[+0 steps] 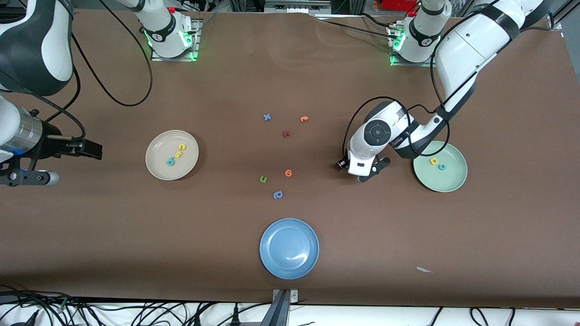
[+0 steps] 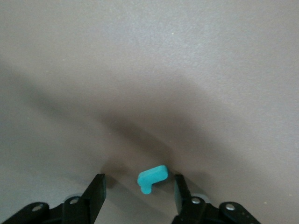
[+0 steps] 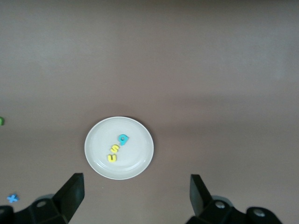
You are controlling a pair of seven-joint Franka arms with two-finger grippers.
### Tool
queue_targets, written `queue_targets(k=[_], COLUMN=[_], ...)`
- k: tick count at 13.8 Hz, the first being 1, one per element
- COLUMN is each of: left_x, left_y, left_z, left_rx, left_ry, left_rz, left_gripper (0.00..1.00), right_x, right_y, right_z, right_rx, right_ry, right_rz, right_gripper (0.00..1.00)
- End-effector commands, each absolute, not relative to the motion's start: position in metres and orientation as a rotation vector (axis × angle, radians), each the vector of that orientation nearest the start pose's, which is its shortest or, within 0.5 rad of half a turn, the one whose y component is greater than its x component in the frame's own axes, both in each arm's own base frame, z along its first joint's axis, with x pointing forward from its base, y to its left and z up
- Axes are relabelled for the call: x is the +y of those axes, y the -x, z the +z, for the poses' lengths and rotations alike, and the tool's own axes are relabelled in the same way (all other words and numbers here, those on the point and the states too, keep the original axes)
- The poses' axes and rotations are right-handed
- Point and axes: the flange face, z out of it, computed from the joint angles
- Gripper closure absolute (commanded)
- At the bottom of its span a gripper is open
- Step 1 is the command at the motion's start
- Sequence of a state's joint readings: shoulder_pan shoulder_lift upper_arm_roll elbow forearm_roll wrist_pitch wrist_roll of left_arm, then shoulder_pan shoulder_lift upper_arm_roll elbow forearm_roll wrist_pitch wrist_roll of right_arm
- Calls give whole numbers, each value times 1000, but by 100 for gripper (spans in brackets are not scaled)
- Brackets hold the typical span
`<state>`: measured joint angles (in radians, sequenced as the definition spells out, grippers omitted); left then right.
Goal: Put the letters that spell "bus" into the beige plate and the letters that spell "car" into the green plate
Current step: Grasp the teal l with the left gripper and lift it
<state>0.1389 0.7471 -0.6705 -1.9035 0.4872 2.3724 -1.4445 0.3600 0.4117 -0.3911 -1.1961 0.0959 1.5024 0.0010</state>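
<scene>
Beige plate (image 1: 156, 164): b, u, s. Green plate (image 1: 453, 179): a, c. Left pincer (image 2: 138, 186) half-open around teal r (image 2: 152, 178); right pincer (image 3: 135, 186) wide, empty.

Teal r (image 2: 152, 178); beige plate (image 1: 156, 165); green plate (image 1: 453, 179); brown table (image 1: 181, 235).

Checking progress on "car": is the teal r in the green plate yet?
Out. The small teal foam r lies on the brown table between the left gripper's open fingers, not in the pale green plate.

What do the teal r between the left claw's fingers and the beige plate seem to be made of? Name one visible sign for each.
Teal r: probably foam, matte, judging by its thick slab body with soft rounded edges and no shine.
Beige plate: likely plastic or melamine, smooth with a slight sheen along its thin raised rim; ceramic cannot be ruled out.
</scene>
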Motion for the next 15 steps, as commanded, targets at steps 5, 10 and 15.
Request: queue_targets(k=[5, 10, 15], left_x=[-299, -298, -296], left_y=[-543, -544, -545], left_z=[162, 163, 163], left_rx=[-1054, -1042, -1040], left_ry=[2984, 2988, 2988], left_rz=[218, 217, 214], left_gripper=[76, 84, 100], right_x=[-7, -20, -16], right_y=[-585, -556, -565], right_z=[586, 608, 602], right_rx=[20, -17, -20], right_ry=[3105, 3146, 3102], right_rz=[-51, -79, -72], right_gripper=[0, 0, 0])
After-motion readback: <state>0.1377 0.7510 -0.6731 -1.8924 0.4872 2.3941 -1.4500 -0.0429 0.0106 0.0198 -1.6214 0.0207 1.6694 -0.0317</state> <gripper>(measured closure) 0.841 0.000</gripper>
